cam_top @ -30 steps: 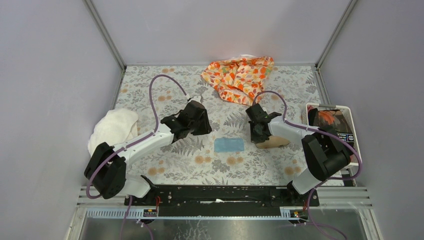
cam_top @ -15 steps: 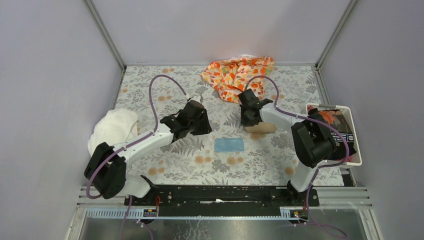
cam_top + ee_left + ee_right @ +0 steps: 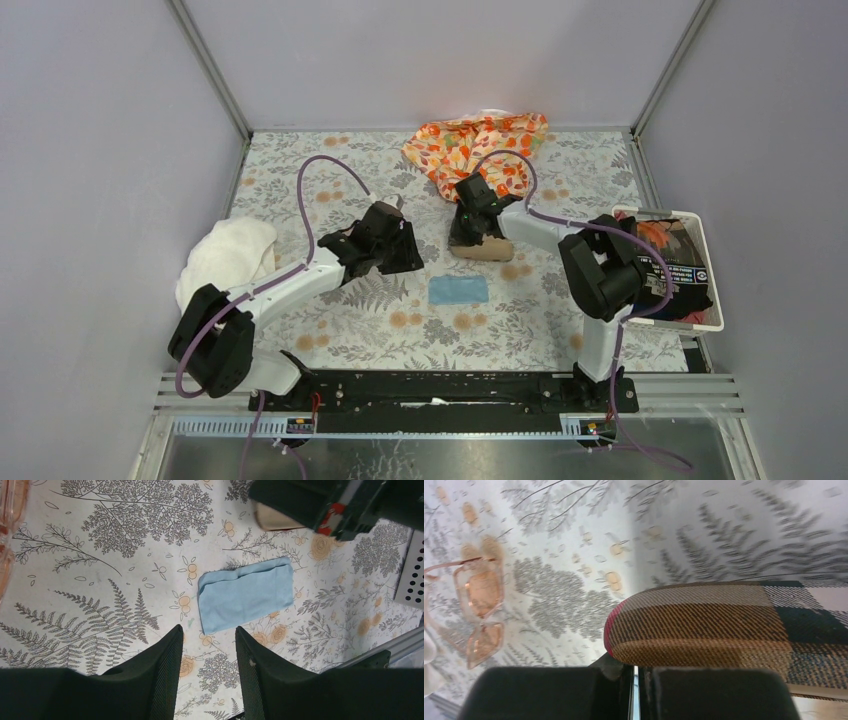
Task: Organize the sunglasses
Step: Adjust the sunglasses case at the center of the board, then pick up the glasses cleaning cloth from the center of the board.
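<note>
one plaid case (image 3: 704, 625) pinched, sunglasses (image 3: 479, 607) loose
right gripper (image 3: 636, 672) closed on its edge; left gripper (image 3: 207, 632) open, empty; sunglasses lie at the case's nine o'clock; box label (image 3: 690, 272), far three o'clock, unreadable.

Robotics lab test cell: plain grey panel walls (image 3: 100, 150), aluminium framing (image 3: 211, 72) and a black mounting rail (image 3: 440, 388) surround a floral-covered table (image 3: 290, 170).
</note>
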`<state>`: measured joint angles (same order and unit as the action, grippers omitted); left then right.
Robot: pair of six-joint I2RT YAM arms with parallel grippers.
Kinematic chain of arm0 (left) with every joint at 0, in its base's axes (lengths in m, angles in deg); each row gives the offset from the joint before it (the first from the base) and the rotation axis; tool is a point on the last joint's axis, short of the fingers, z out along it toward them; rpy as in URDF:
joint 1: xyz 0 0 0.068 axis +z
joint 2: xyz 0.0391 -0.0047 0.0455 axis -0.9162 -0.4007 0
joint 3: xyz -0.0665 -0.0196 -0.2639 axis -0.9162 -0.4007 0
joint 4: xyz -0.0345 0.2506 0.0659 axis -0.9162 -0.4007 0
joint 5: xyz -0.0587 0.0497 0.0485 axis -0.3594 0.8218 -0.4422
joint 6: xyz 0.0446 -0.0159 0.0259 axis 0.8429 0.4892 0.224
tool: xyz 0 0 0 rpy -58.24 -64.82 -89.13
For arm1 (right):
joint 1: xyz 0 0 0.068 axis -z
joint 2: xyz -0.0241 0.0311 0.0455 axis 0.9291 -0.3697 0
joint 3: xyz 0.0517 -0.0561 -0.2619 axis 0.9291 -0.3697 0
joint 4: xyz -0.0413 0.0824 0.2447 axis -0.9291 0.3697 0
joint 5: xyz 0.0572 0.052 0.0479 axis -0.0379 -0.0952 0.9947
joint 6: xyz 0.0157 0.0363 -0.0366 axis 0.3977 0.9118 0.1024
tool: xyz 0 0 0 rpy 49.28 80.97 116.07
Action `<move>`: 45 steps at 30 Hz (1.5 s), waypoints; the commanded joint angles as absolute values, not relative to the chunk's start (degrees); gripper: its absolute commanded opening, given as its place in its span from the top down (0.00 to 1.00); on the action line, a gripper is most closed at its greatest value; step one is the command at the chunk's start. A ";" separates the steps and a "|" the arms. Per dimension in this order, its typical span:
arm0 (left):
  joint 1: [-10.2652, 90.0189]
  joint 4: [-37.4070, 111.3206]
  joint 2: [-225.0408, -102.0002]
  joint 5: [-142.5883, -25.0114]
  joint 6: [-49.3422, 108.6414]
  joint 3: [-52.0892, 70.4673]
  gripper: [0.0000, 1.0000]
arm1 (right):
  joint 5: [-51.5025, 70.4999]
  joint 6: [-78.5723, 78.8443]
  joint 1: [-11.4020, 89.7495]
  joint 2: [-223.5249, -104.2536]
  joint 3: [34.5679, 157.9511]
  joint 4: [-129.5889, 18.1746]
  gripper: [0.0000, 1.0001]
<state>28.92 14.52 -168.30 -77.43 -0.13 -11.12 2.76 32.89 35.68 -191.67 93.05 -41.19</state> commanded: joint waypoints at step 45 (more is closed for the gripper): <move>29.20 25.41 -184.60 -84.77 -7.34 -14.96 0.46 | 3.12 30.59 35.78 -165.29 61.30 -44.34 0.56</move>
<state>28.95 22.10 -182.53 -84.27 -5.82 -13.97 1.13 31.21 35.83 -163.78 61.05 -41.63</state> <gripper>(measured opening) 0.543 0.446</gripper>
